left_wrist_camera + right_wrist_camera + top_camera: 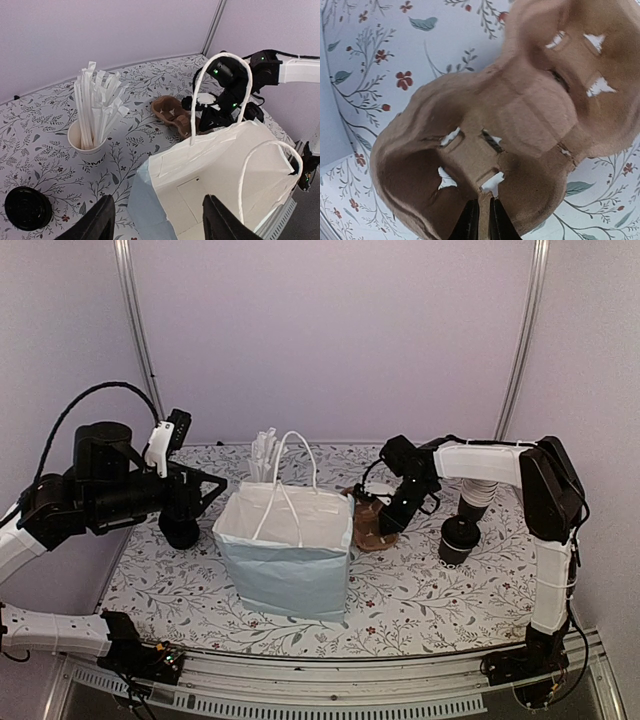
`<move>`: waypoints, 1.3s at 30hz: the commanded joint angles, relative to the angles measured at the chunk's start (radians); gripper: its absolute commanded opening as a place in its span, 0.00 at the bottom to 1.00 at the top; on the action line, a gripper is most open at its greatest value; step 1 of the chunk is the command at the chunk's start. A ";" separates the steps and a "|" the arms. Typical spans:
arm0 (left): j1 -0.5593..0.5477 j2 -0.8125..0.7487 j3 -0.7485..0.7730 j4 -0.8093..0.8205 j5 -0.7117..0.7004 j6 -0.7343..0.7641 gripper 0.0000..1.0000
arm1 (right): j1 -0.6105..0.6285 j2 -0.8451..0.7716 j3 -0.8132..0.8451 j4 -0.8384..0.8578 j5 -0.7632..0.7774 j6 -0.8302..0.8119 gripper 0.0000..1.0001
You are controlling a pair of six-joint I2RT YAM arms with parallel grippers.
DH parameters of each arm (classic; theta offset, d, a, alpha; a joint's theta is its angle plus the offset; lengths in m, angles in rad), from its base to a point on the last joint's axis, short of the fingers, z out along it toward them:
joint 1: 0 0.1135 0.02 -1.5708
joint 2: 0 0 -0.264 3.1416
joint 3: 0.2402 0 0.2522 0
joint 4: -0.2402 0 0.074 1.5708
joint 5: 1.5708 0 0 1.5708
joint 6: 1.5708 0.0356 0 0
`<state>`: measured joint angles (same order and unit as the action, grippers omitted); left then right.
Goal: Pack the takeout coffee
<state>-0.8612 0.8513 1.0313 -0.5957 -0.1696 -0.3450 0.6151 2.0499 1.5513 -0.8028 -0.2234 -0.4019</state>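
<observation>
The brown two-hole cup carrier [366,524] [485,125] [171,113] is tilted just right of the pale blue paper bag [285,558]. My right gripper [388,521] [484,222] is shut on the carrier's rim, a thin pulp wall pinched between its fingers. One black lidded cup [458,541] stands on the table under the right arm. Another black cup [180,531] [27,208] stands at the left under my left arm. My left gripper [207,490] [160,225] hangs open and holds nothing, over the bag's left edge [150,185].
A white cup of wrapped straws [264,456] [89,140] stands behind the bag. The bag's white handles [220,85] stick up above its open mouth. The floral table [400,600] ends in a metal rail at the front.
</observation>
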 commanded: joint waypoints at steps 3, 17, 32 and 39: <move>-0.006 -0.002 -0.017 0.033 0.003 0.006 0.62 | -0.004 0.018 0.033 0.021 0.298 0.010 0.11; -0.004 -0.005 -0.022 0.025 0.008 0.010 0.63 | -0.015 -0.042 0.110 -0.008 0.132 -0.091 0.56; -0.002 -0.001 -0.051 0.050 0.025 -0.001 0.63 | -0.021 0.094 0.259 -0.063 0.017 -0.028 0.50; -0.003 -0.003 -0.060 0.054 0.022 -0.002 0.63 | -0.023 0.146 0.289 -0.092 0.028 -0.003 0.50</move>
<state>-0.8612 0.8520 0.9844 -0.5655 -0.1471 -0.3450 0.5991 2.1624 1.8111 -0.8642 -0.1841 -0.4297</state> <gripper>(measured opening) 0.630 0.498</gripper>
